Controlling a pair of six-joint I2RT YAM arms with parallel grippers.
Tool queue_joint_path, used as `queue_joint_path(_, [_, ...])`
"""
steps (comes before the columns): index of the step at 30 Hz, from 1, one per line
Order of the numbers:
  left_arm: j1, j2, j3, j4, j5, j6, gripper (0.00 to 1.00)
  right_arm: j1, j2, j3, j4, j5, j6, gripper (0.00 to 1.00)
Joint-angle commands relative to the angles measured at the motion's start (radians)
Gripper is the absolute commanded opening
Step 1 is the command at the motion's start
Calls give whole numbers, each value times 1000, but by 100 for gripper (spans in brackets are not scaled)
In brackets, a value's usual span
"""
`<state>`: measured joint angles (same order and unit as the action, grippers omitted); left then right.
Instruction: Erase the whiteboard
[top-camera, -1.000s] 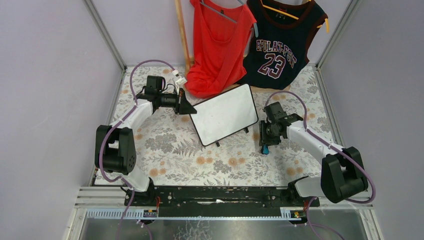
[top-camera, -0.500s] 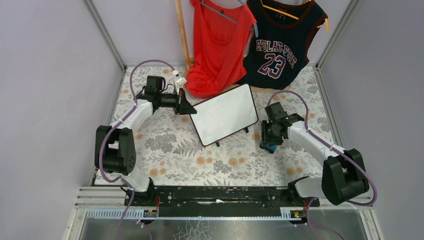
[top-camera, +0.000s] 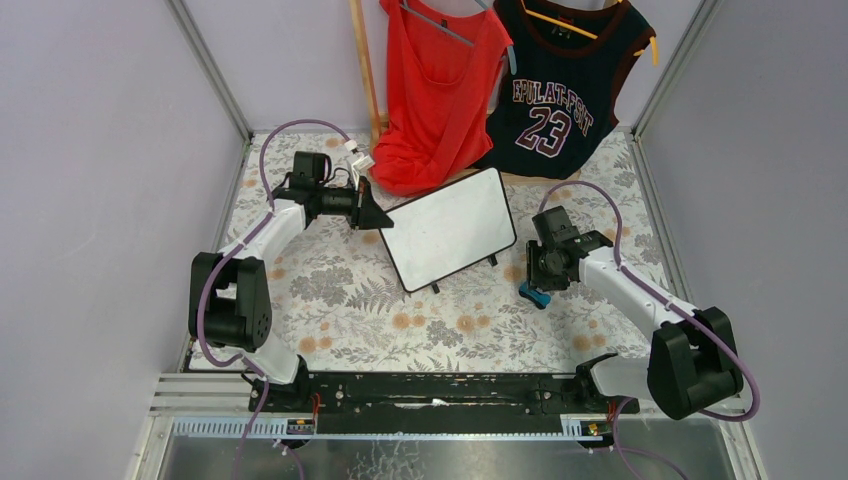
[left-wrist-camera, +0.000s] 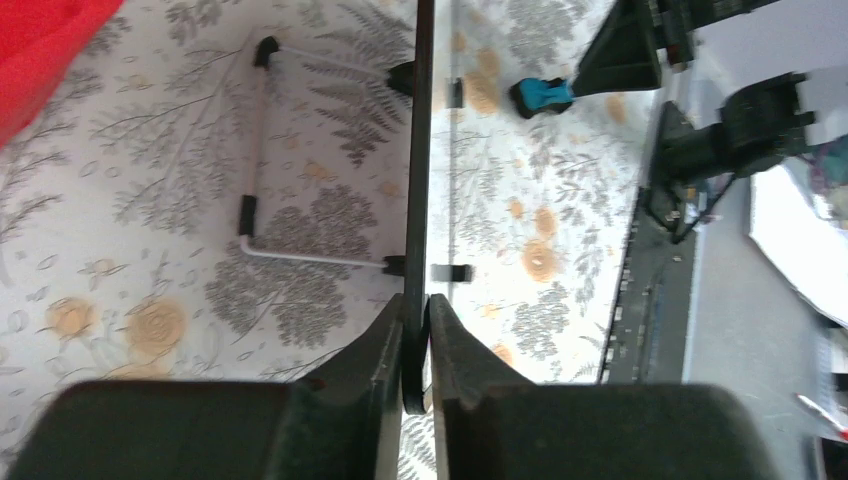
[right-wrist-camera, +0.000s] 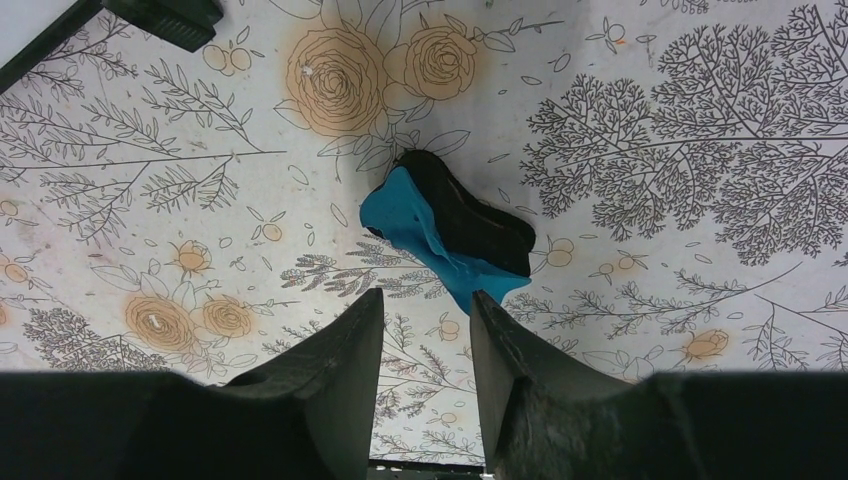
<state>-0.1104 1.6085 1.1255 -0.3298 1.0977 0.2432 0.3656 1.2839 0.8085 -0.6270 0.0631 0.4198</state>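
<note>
Three views, one moment. Top view: the whiteboard (top-camera: 448, 228) stands tilted at mid-table, its left corner pinched by the left gripper (top-camera: 380, 220), and its face shows no writing. The right gripper (top-camera: 542, 283) stood directly over the blue eraser (top-camera: 535, 297) a second ago. It has since drawn back toward its own arm, and the block now lies on the floral tablecloth (top-camera: 350, 300), near the board's right edge. Left wrist view: the board appears edge-on as a thin dark line, with both fingers pressed together on its frame. Its wire stand (left-wrist-camera: 262, 180) rests on the cloth on the far side. Right wrist view: the fingers are apart with nothing between them, and the eraser lies just beyond their tips, untouched. Read together, the eraser appears to have been set down after wiping. With the board blank, the task looks complete or nearly so.
</note>
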Motion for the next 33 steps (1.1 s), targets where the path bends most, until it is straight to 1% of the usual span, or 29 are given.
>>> queue_joint_path(1, [-18, -1, -12, -51, -85, 44, 15, -2, -3, -2, 13, 1, 1, 44])
queue_joint_path(5, [-17, -3, -14, -51, -73, 43, 24, -1, -11, -3, 15, 7, 2, 43])
queue_joint_path(8, [-17, -4, -11, -51, -63, 34, 29, -1, -11, -4, 17, 7, 2, 43])
queue_joint_path(15, [-16, 0, 26, -90, -44, 14, 43, -1, -11, -8, 19, 8, 1, 43])
queue_joint_path(19, [-11, 18, 53, -132, -4, -4, 48, -1, -14, -8, 19, 9, 1, 43])
queue_joint_path(22, [-6, 17, 73, -169, -6, 9, 51, -2, -20, -8, 20, 11, 0, 43])
queue_joint_path(26, [-4, -47, 52, -138, -115, -2, 52, -2, -38, -9, 19, 20, 2, 43])
queue_joint_path(30, [1, -174, -5, -22, -279, -64, 53, -2, -69, -9, 21, 33, 5, 42])
queue_joint_path(31, [3, -207, -18, 7, -330, -81, 55, -1, -79, -9, 22, 38, 5, 42])
queue_joint_path(32, [6, -249, -28, 34, -382, -100, 61, -2, -87, -9, 24, 44, 5, 42])
queue_joint_path(33, [12, -273, -36, 55, -422, -112, 65, -1, -94, -10, 25, 46, 5, 42])
